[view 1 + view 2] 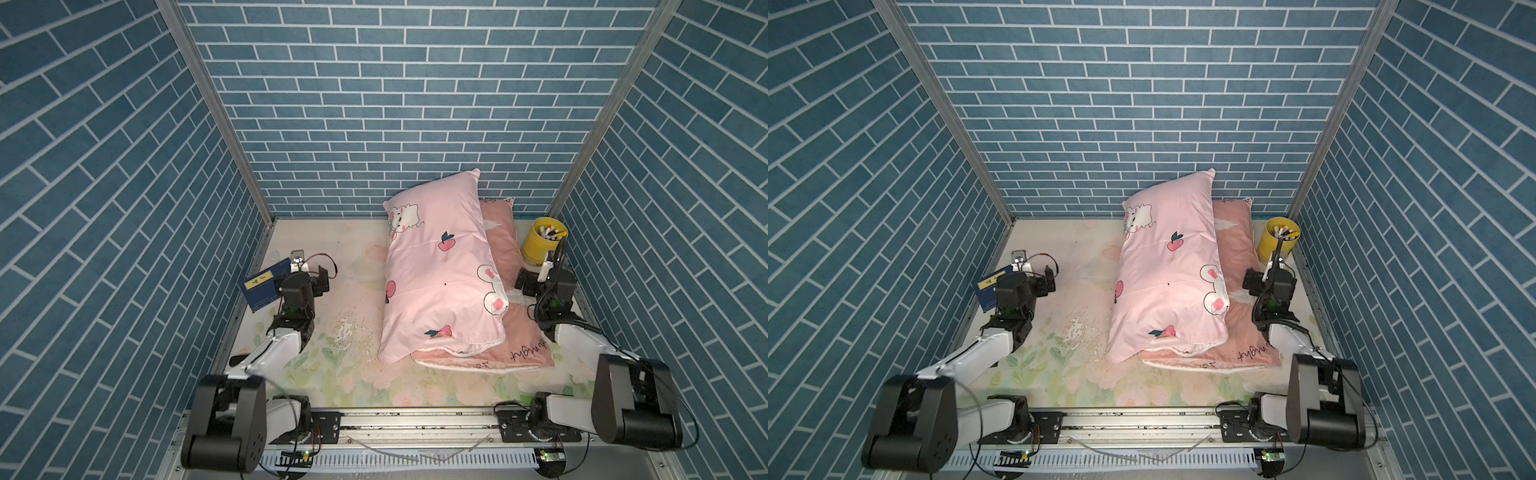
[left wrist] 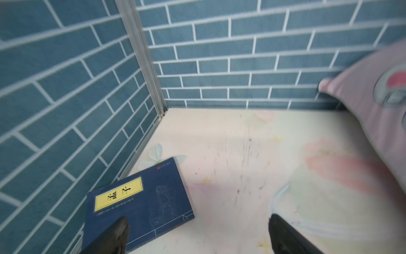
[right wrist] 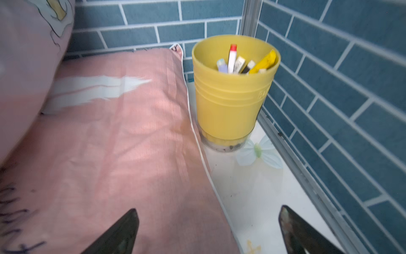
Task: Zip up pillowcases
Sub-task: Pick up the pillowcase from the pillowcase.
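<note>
Right wrist view looks over the salmon-pink pillowcase (image 3: 131, 154) with white feathers and dark script. It lies flat on the floral bench (image 3: 252, 198), its piped edge just beside a yellow pen cup (image 3: 230, 99). The right end effector (image 3: 208, 210) hovers over that edge, jaws spread wide with nothing between them. In both top views the light pink bunny-and-peach pillowcase (image 1: 440, 270) lies slanted on top of the salmon one, its far corner against the back wall (image 1: 374, 124). The left end effector (image 2: 197, 220) is well apart from both cases, equally wide and empty, near a blue book (image 2: 140, 202) at the bench's left side. Both cases look stuffed, soft and light, so they should sag, crease and slide over each other rather than hold their shape. At the near short ends some white filling (image 1: 465, 347) seems to show, so the zips probably run there, though no slider is clear enough to pick out. I judge that one end effector should pinch the fabric beside the zip's start to keep it taut while the other takes the small pull tab.
</note>
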